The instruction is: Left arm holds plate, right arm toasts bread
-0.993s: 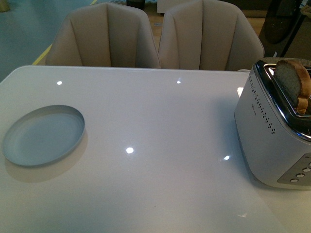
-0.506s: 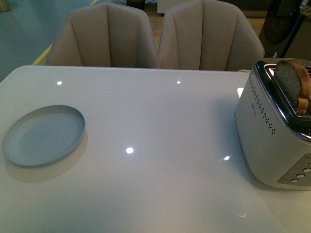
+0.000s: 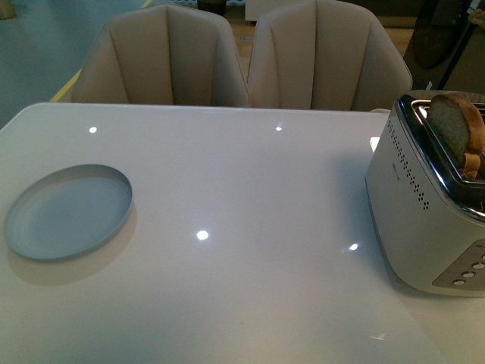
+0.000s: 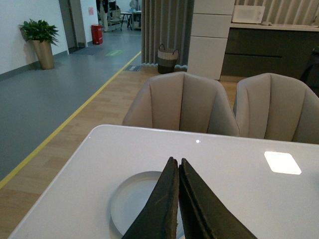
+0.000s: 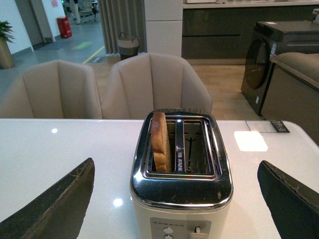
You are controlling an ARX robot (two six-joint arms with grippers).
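The pale blue-grey plate [image 3: 68,212] lies empty on the white table at the left; it also shows in the left wrist view [image 4: 137,199]. My left gripper [image 4: 175,162] is shut and empty, held above and short of the plate, not touching it. The bread [image 3: 457,130] stands upright in one slot of the white and chrome toaster [image 3: 424,205] at the right; it also shows in the right wrist view [image 5: 160,141]. My right gripper [image 5: 177,174] is open wide, its fingers [image 5: 60,204] apart on either side of the toaster [image 5: 182,189], short of it. Neither arm shows in the front view.
Two beige chairs [image 3: 246,57] stand behind the table's far edge. The toaster's second slot [image 5: 194,147] is empty; its lever [image 5: 198,230] and buttons face my right gripper. The glossy table [image 3: 242,182] carries light reflections.
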